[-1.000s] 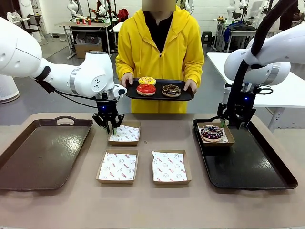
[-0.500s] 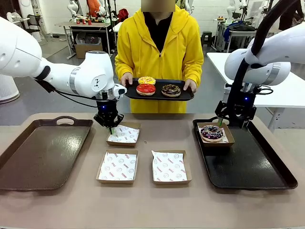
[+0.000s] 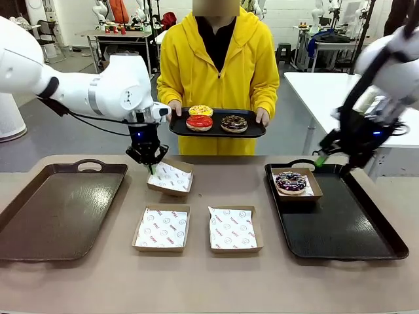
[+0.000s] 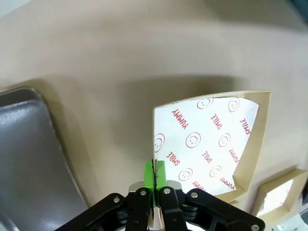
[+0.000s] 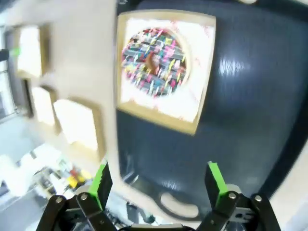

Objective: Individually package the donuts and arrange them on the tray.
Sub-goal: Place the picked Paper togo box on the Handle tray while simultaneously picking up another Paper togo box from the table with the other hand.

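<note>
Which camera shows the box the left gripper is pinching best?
The left wrist view: the box is close and sharp, its printed liner readable, the left gripper shut on its edge. The front view shows it small and tilted. The right wrist view gives a distant blur, likely it.

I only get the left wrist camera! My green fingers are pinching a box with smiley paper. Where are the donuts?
Observer: Three sit on a black tray that a person across the table holds: the yellow donut, the red donut and the chocolate donut.
Operator: And the purple one?
Observer: The purple donut lies in its own box on the right tray.
Operator: Is the other arm busy?
Observer: No. The right gripper hangs open above that tray's far end, holding nothing.
</note>
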`<state>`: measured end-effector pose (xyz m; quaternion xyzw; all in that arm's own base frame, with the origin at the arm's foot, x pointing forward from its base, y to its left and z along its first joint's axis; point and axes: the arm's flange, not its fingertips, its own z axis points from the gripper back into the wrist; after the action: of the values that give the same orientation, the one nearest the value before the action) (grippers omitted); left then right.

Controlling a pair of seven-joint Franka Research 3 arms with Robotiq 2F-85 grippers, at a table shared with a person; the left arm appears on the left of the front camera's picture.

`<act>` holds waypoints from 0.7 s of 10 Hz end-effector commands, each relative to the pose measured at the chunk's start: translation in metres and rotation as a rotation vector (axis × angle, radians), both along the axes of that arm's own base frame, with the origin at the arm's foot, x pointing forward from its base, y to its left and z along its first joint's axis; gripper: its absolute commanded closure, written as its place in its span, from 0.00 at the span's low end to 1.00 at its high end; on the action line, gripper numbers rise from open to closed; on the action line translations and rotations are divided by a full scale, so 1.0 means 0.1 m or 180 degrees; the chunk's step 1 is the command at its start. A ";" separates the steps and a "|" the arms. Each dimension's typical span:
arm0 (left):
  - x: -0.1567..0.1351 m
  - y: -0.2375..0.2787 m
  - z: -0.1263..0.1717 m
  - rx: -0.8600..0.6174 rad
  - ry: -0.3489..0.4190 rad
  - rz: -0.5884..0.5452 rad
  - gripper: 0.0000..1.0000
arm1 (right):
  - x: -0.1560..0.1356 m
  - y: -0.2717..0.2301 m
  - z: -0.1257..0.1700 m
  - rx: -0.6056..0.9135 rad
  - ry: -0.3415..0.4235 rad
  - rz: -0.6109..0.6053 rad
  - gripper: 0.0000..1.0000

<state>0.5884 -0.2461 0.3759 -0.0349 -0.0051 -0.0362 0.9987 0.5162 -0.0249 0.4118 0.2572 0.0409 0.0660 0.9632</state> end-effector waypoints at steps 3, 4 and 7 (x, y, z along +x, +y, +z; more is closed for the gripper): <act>-0.26 0.04 0.73 -0.0007 -0.0139 0.0004 1.00 | -0.75 -1.24 0.32 0.1208 -0.0265 -0.0050 0.00; -0.29 0.02 0.89 0.0008 -0.0202 -0.0007 1.00 | -0.83 -1.52 0.31 0.1458 -0.0376 -0.0139 0.00; -0.36 -0.13 1.22 0.0039 -0.0329 0.0017 1.00 | -0.89 -2.19 0.09 0.2182 -0.0566 -0.0671 0.00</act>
<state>0.5522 -0.2535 0.4954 -0.0385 -0.0544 -0.0507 0.9965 0.4105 -0.2334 0.4279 0.5237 -0.0737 0.0052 0.8487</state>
